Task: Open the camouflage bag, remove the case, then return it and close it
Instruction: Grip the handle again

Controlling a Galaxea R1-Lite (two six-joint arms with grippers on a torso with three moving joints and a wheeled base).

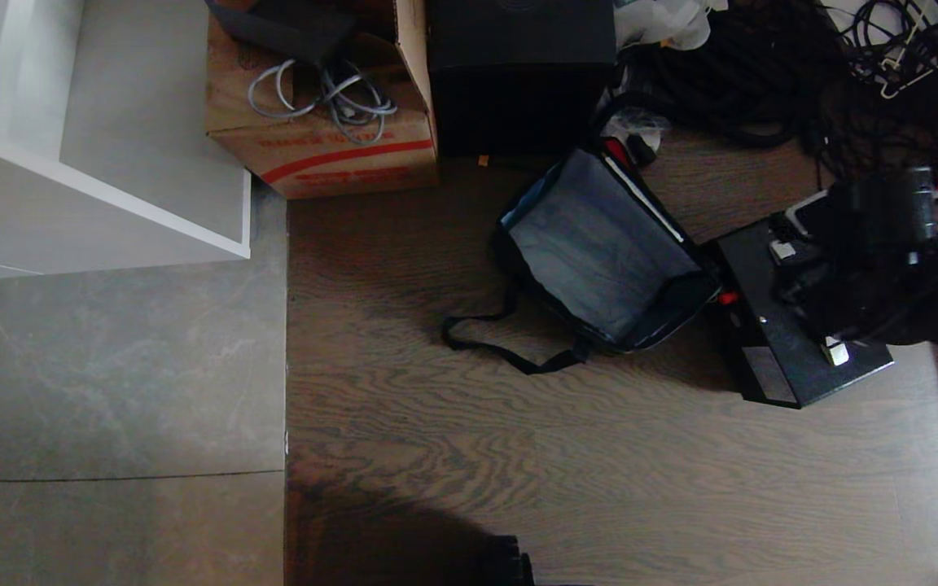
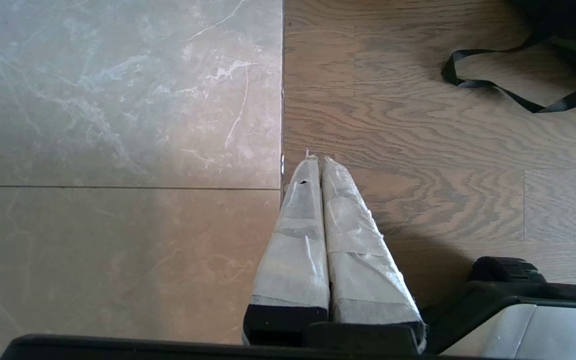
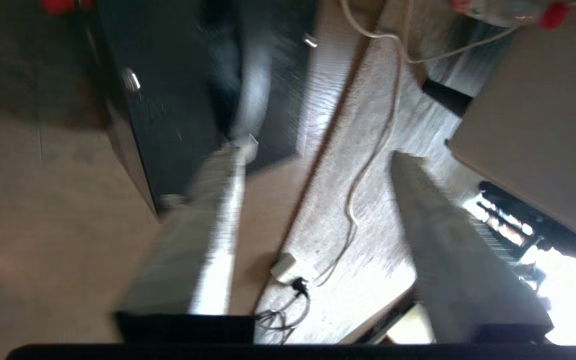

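On the wooden floor, the camouflage bag lies open and empty; the case rests just to its right. Right gripper hovers above the case, jaws spread, holding nothing. Left gripper is parked, pressed together. Risk: a skewed grasp lets the case slip or snag the bag rim.

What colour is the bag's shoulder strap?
Black; the shoulder strap lies looped on the wood floor, clearest in the left wrist view.

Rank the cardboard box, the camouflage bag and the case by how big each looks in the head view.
1. Cardboard box, partly cut off by the frame
2. Camouflage bag
3. Case, partly hidden by the right arm

Box and bag look close; that order is unsure.
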